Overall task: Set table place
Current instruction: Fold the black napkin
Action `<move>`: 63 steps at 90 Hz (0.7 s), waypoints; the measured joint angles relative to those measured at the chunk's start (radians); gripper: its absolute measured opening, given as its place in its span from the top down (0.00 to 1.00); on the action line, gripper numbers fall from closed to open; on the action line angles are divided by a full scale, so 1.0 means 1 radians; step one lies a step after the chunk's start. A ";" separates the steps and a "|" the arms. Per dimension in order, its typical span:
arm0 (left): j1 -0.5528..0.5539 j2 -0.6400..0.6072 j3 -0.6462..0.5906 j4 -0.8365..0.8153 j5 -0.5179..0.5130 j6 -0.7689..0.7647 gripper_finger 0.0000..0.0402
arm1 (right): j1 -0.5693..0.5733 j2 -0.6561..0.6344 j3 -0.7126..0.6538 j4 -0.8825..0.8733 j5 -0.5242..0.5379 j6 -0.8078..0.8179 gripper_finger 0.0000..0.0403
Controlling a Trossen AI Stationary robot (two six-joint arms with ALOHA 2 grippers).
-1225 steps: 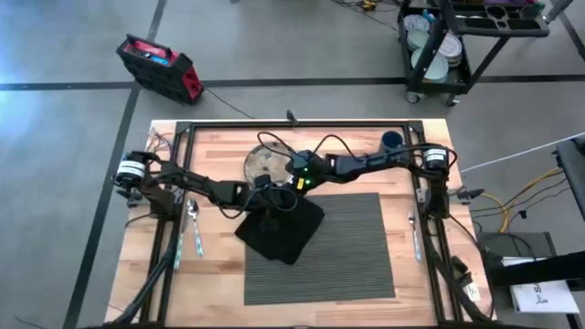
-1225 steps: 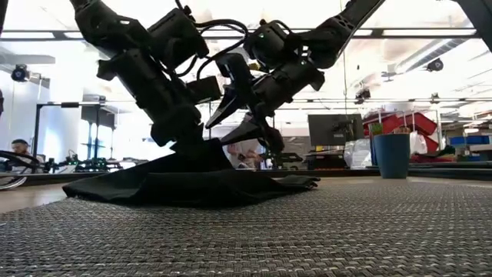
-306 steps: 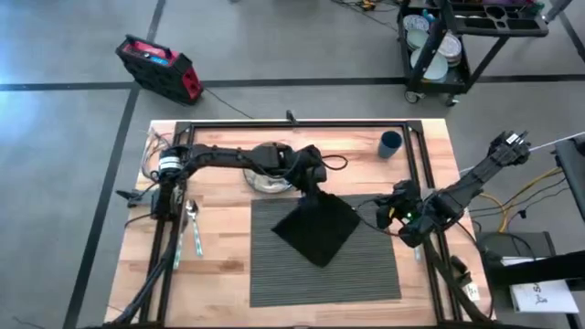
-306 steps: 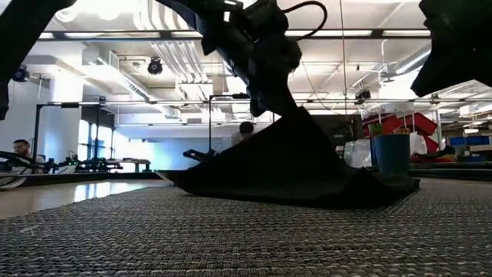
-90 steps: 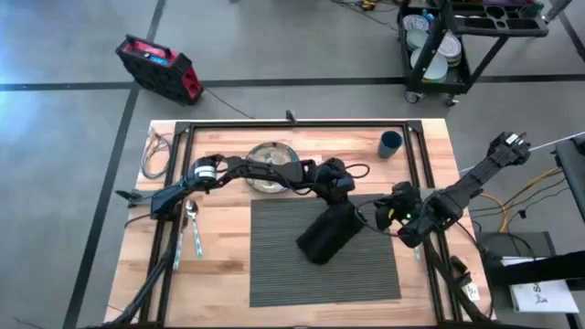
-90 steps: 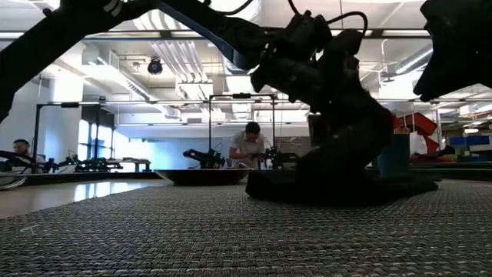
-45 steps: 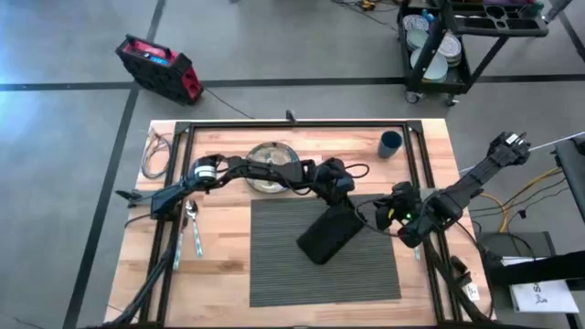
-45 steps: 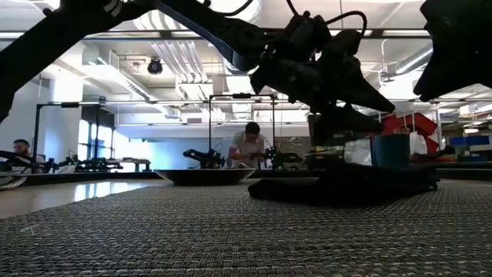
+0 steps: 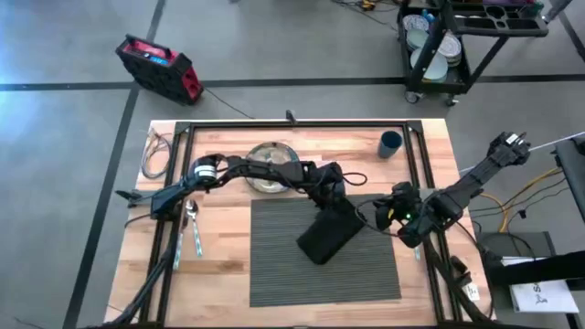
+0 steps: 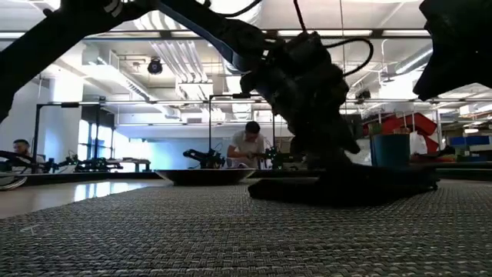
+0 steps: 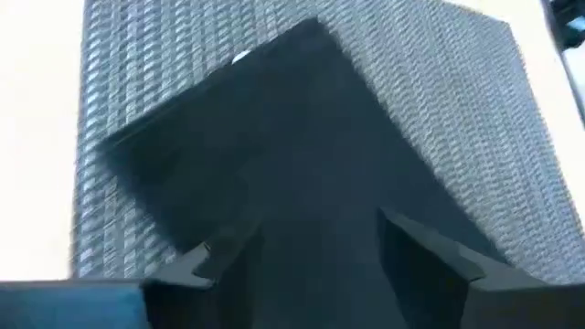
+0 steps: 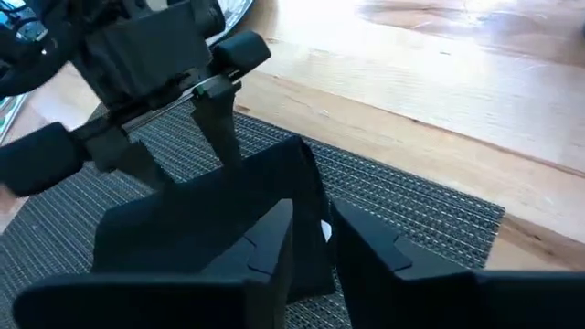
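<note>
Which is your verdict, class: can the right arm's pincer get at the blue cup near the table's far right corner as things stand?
Probably yes. The blue cup stands alone on bare wood of the table, with nothing beside it. The right pincer hovers at the placemat's right edge, and the left pincer is over the black napkin, clear of that path.

Placemat (image 9: 283,265) partly under napkin (image 9: 327,237)

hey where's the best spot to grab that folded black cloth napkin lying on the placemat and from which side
Probably the corner of the folded black cloth napkin nearest the plate, pinched from straight above. It lies flat on the ribbed dark grey placemat, so only an edge offers purchase. The open left gripper hangs over that end.
</note>
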 joint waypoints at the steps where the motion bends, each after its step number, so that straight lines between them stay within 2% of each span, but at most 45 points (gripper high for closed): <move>1: 0.001 0.000 0.000 -0.005 0.001 0.001 0.54 | 0.000 0.000 0.000 0.002 -0.001 0.000 0.86; 18: -0.001 -0.002 0.000 -0.103 0.135 0.006 0.62 | 0.000 0.014 -0.037 0.161 -0.067 -0.025 0.90; 30: -0.041 -0.002 0.000 -0.173 0.112 0.072 0.73 | 0.000 0.070 -0.102 0.358 -0.090 -0.064 0.97; 45: -0.096 -0.003 0.000 -0.206 0.108 0.122 0.97 | 0.000 0.179 -0.153 0.507 -0.093 -0.005 0.99; 63: -0.147 -0.003 -0.002 -0.205 0.089 0.120 1.00 | 0.000 0.301 -0.159 0.592 -0.105 0.033 1.00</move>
